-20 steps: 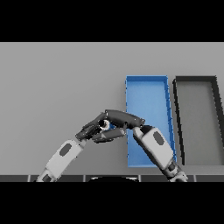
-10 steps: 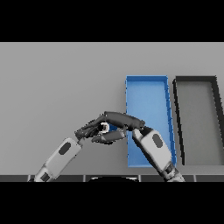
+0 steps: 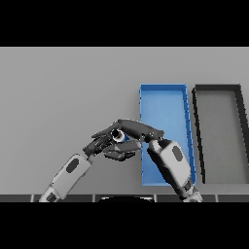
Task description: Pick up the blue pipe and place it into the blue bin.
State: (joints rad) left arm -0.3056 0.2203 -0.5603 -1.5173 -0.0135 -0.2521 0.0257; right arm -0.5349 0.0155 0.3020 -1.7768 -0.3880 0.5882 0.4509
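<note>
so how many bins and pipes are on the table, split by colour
blue bins: 1, the blue bin
black bins: 1, the black bin
blue pipes: 1, the blue pipe, mostly hidden between the right hand and the left hand
total: 3 things on the grey table

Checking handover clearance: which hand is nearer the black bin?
Right. The right hand reaches left from over the blue bin's near end, which sits beside the black bin. The left hand is further left, over bare table, meeting the right hand at the pipe.
</note>
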